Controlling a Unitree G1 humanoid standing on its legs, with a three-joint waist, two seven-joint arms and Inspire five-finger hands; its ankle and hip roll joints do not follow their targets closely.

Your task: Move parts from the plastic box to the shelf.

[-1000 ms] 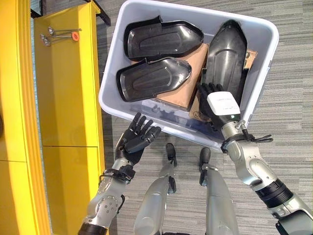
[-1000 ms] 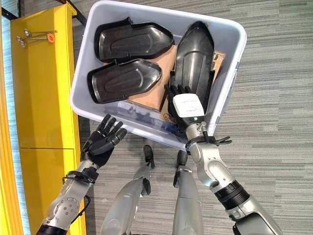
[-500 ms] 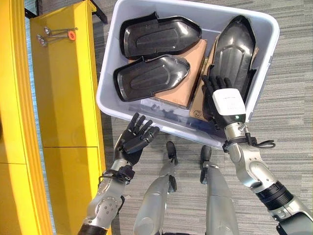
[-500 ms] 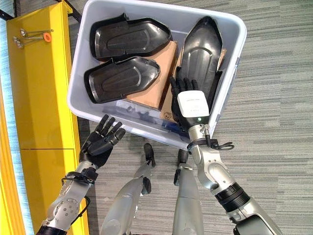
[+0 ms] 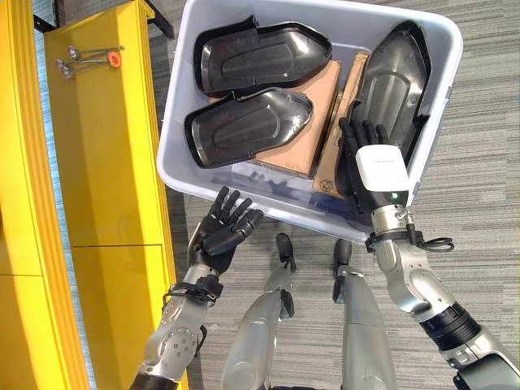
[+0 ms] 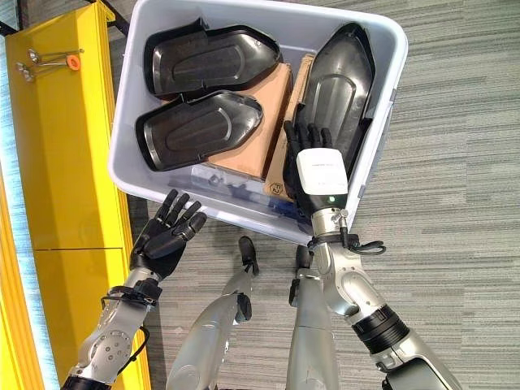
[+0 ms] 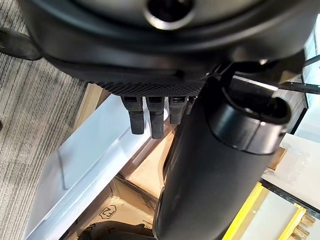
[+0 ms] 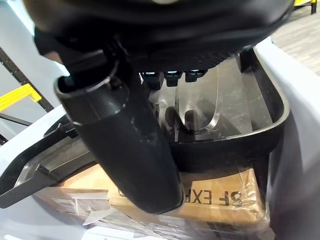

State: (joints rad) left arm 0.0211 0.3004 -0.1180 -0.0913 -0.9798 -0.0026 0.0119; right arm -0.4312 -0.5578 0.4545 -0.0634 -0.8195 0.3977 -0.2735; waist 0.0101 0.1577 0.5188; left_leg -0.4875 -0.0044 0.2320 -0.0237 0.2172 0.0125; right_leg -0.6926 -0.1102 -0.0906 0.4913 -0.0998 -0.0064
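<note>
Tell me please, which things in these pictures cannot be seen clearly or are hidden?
- Whether the right hand touches the long black part: eye views, its own white cover hides the contact.
- What lies under the two black parts and the cardboard: covered.
- Small metal items on the yellow shelf: too small.

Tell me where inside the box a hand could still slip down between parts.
Little room. In the plastic box, two black trays crowd the shelf side, a third tray the other, where the right hand reaches. Cardboard fills the gap. The near wall strip is barest, beyond the open left hand.
</note>
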